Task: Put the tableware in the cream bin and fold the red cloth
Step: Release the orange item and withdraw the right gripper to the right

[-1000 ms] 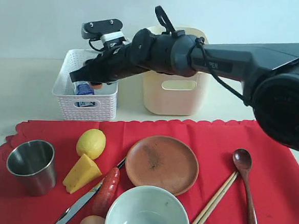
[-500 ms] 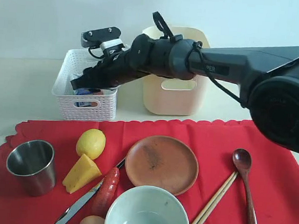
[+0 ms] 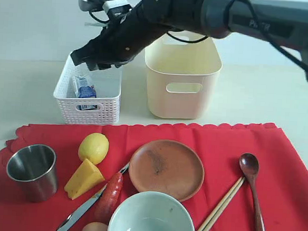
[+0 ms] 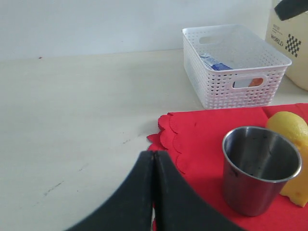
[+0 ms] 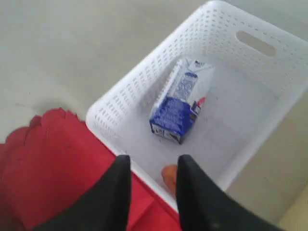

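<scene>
In the upper left, the right gripper (image 3: 91, 62) hangs above the white basket (image 3: 88, 111), its claw narrow and empty. The left gripper (image 4: 154, 155) is closed.

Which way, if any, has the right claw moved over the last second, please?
Yes, upward. The right claw was low at the front rim of the white lattice basket; now it hangs open, higher, near the back rim.

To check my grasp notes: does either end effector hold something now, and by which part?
Nothing is held. The right end effector hangs open over the white basket; the left end effector is shut on nothing.
</scene>
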### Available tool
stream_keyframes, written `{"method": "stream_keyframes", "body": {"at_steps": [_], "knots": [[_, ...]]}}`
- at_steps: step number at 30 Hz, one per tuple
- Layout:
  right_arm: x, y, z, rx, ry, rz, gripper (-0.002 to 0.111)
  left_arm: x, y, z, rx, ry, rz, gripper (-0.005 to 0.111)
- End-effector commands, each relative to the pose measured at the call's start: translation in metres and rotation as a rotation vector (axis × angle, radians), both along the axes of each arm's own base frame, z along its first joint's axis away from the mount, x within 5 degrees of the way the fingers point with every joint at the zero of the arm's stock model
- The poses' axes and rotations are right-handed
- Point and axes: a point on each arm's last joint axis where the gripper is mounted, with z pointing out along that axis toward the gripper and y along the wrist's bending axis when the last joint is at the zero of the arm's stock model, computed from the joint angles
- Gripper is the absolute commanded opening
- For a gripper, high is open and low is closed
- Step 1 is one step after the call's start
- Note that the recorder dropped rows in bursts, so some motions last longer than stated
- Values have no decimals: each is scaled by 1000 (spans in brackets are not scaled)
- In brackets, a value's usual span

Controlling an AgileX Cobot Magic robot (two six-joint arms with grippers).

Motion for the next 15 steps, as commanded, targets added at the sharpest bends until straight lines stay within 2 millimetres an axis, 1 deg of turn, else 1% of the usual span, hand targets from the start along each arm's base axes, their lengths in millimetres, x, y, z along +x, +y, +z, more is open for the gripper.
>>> {"method": "stream_keyframes", "body": {"at_steps": [1,2,7,11,15], "knots": [[-15,-19,29,-142,23,7,7,0,0,0,-4,-13,-6,0],[-19,-24,36,-175,28,12,0,0,0,0,-4,-13,-6,0],[-36,-46,57,-223,2,-46,0,0,0,0,-4,-13,-6,0],[-60,-69,69,-233,-59,-60,0,0,0,0,-4,-13,-6,0],[-84,-87,77,-189,-113,-68,0,0,0,0,-4,-13,-6,0]]}}
